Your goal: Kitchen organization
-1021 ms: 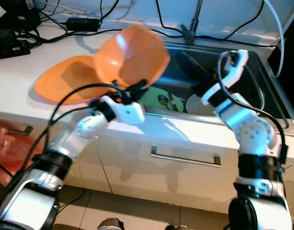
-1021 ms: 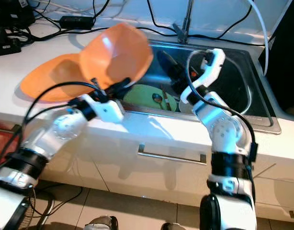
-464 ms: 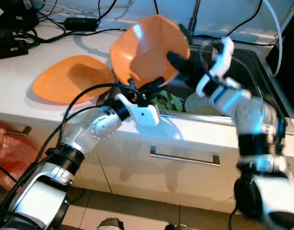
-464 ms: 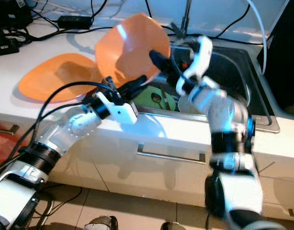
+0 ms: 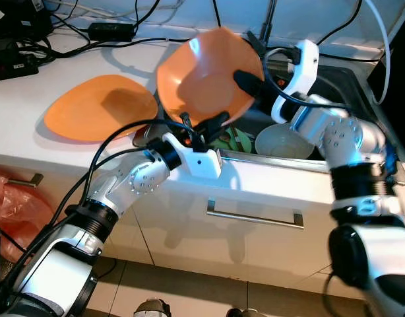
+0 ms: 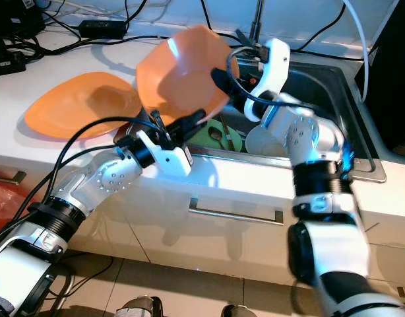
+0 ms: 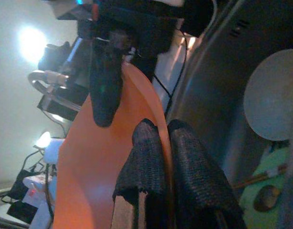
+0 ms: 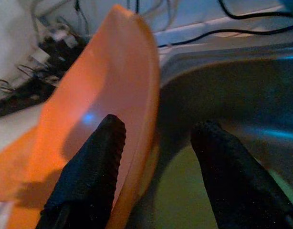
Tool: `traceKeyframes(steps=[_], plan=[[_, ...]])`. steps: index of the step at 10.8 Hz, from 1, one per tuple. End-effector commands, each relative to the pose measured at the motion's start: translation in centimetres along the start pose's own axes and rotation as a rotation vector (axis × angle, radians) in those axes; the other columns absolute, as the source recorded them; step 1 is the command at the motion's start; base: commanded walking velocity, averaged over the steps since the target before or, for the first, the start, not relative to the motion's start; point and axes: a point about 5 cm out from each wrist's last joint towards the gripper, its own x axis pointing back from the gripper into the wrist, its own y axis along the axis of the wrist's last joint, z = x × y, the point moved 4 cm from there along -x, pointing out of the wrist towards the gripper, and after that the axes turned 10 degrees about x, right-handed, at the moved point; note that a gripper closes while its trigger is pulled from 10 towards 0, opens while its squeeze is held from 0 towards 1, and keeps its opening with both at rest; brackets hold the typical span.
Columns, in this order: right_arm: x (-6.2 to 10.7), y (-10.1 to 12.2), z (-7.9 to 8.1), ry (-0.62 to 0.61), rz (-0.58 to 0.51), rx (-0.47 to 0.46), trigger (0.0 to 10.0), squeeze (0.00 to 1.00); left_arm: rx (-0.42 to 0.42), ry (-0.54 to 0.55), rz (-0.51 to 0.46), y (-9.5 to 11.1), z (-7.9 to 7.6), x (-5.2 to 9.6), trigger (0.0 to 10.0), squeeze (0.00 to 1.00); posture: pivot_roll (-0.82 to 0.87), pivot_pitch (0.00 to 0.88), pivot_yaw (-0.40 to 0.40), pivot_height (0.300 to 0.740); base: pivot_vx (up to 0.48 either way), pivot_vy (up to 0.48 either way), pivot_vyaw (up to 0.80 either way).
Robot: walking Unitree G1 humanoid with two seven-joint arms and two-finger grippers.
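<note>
Above the sink's (image 5: pixel 361 105) near edge, the left tool (image 5: pixel 206 125) clamps the tilted orange bowl's (image 5: pixel 202 72) lower rim; the right tool (image 8: pixel 156 167), fingers apart, straddles its far rim. An orange plate (image 5: pixel 97 105) lies on the tabletop (image 5: pixel 31 92); a green plate (image 6: pixel 212 135) and white bowl (image 5: pixel 281 140) sit below.

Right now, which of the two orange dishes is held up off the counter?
The deep orange bowl, tilted over the sink's edge, pinched at its rim by the left gripper, right gripper fingers open astride its rim. The flat orange plate lies on the white counter.
</note>
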Motion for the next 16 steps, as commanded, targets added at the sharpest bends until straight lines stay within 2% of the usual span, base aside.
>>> traceKeyframes(steps=[1,4,6,7,12,13,14,15,16], plan=[[0.2,-0.3,-0.8,-0.041,0.046,0.031,0.0,0.00,-0.029,0.059,-0.047,0.8,1.6,-0.4,0.0,0.00,0.08,0.078,-0.018,0.740,0.000,0.000,0.00],[0.6,-0.1,-1.7,-0.040,0.052,0.048,0.0,0.00,-0.043,0.051,-0.043,0.5,1.6,-0.3,0.0,0.00,0.08,0.077,-0.018,0.740,0.000,0.000,0.00],[0.9,0.2,-1.8,0.045,0.049,0.075,0.0,0.00,-0.046,0.043,-0.043,0.4,1.5,-0.1,0.0,0.00,0.08,0.078,-0.019,0.740,0.000,0.000,0.00],[1.0,0.5,-2.2,0.038,0.044,0.081,0.0,0.00,-0.044,0.047,-0.044,0.4,1.5,-0.1,0.0,0.00,0.08,0.077,-0.021,0.740,0.000,0.000,0.00],[1.1,-0.2,-1.9,0.125,0.079,0.065,0.0,0.00,-0.046,0.041,-0.062,0.8,1.2,-0.1,0.0,0.00,0.08,0.076,-0.023,0.740,0.000,0.000,0.00],[1.1,-0.6,-1.5,0.157,0.088,0.051,0.0,0.00,-0.047,0.041,-0.066,0.8,1.2,-0.1,0.6,0.00,0.08,0.075,-0.025,0.740,0.000,0.000,0.00],[1.1,-0.8,-1.1,0.192,0.091,0.032,0.0,0.00,-0.034,0.046,-0.068,0.8,1.2,-0.1,5.9,0.00,0.08,0.075,-0.027,0.740,0.000,0.000,0.00],[1.1,-0.9,-0.9,0.205,0.091,0.026,0.0,0.00,-0.029,0.049,-0.069,0.8,1.3,-0.1,5.9,0.00,0.08,0.075,-0.027,0.740,0.000,0.000,0.00],[1.1,-1.0,-0.4,0.239,0.085,0.000,0.0,0.00,0.011,0.062,-0.079,1.0,1.3,-0.1,10.0,1.00,0.08,0.076,-0.030,0.740,0.000,0.000,0.00]])
